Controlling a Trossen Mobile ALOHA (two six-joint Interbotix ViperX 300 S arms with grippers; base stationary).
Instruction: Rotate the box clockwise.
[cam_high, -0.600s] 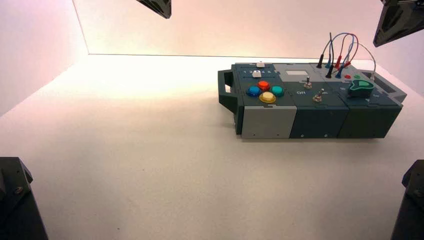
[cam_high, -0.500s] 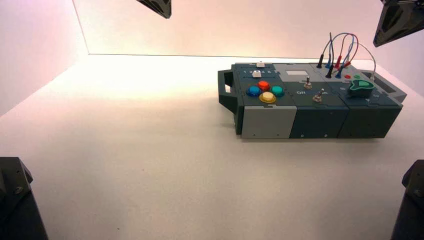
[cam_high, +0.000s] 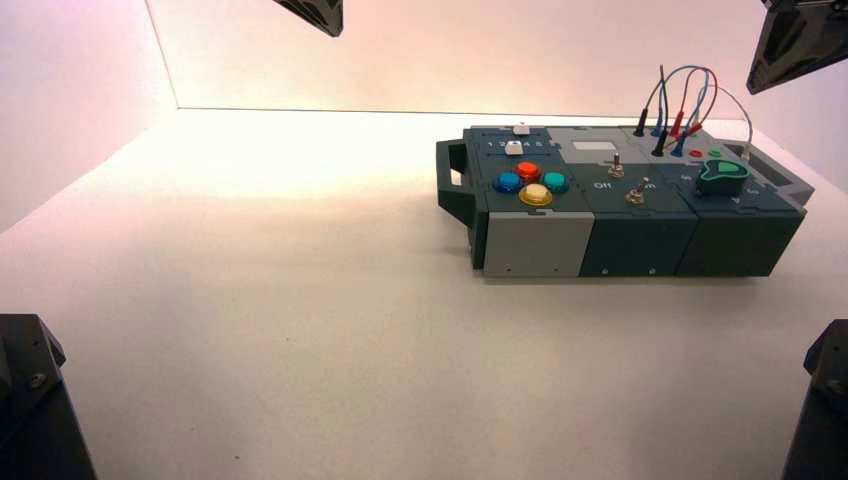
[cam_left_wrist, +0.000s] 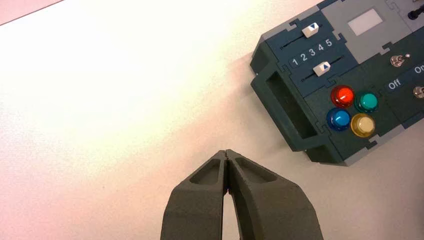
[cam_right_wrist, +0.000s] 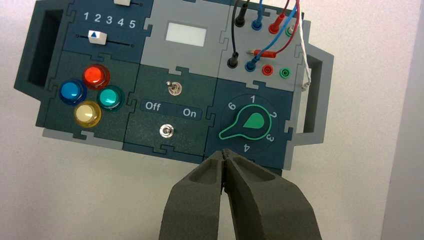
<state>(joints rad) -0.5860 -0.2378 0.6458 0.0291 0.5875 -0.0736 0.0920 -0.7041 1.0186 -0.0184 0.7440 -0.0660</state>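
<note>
The box (cam_high: 640, 215) lies on the white table at the right, long side across the view, with end handles, round buttons (cam_high: 530, 183), two toggle switches, a green knob (cam_high: 722, 175) and looping plug wires (cam_high: 685, 100). My left gripper (cam_left_wrist: 226, 152) is shut and empty, hovering over bare table short of the box's handle end (cam_left_wrist: 287, 107). My right gripper (cam_right_wrist: 223, 152) is shut and empty too, above the box's (cam_right_wrist: 170, 95) near edge, close to the green knob (cam_right_wrist: 248, 124). The knob's pointer lies between the 6 and the 4.
White walls stand along the left and the back of the table (cam_high: 300, 300). Dark arm parts show at the top (cam_high: 312, 14) (cam_high: 795, 40) and in the bottom corners (cam_high: 35, 400) (cam_high: 825, 400) of the high view.
</note>
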